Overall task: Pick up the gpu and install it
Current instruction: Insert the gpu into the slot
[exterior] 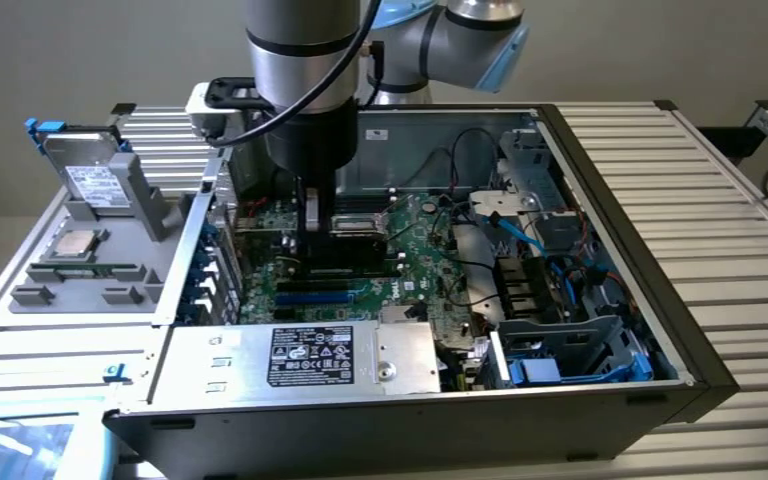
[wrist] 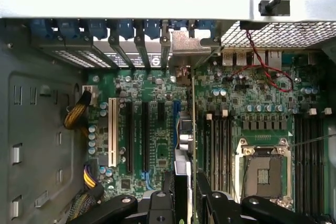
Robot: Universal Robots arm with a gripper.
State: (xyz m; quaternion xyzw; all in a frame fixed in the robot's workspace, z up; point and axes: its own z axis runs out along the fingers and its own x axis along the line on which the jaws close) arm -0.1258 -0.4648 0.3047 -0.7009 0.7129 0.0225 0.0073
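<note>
One silver power supply [exterior: 317, 358] sits nearest me, along the front wall of the open computer case [exterior: 704, 375] lying on the ribbed bench [exterior: 718, 190]. Beyond it lies the green motherboard [exterior: 418, 255], and the arm's hand [exterior: 315, 235] reaches down inside over it. Its black fingers [wrist: 210, 203] are clamped on the gpu [wrist: 192, 129]. The card stands upright and edge-on between the expansion slots [wrist: 143, 135] and the empty processor socket [wrist: 262, 169]. Farther in, its metal bracket [wrist: 185, 43] meets the rear slot openings. Whether the card's edge sits in a slot I cannot tell. I'd judge the card light, stiff and fragile, best gripped across the board's flat faces, clear of contacts.
</note>
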